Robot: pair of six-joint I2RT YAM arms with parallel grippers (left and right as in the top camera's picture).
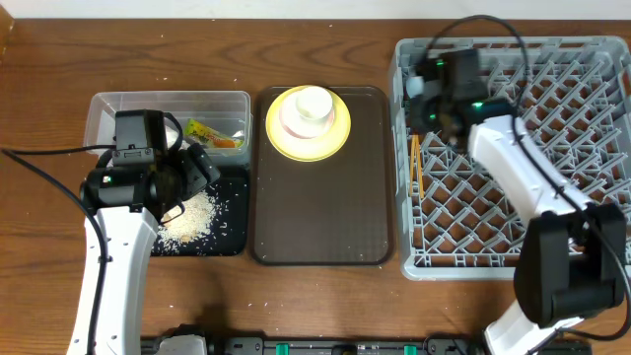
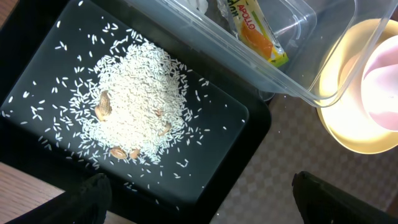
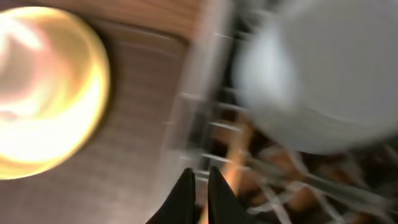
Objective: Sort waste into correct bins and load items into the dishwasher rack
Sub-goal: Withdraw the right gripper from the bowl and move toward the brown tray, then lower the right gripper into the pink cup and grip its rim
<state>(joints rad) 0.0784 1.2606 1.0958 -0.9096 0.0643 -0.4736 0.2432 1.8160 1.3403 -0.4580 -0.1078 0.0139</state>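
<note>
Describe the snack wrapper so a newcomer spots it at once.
Start at the big grey rack on the right, cross the brown tray, and stop at the clear tub far left. The wrapper lies inside it. It is green and orange, unlike the white rice on the black tray alongside.

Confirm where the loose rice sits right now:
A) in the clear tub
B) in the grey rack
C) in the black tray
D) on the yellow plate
C: the left wrist view shows the rice heaped in the black tray, while the clear tub beside it holds the green-and-orange wrapper and no rice that can be seen.
</note>
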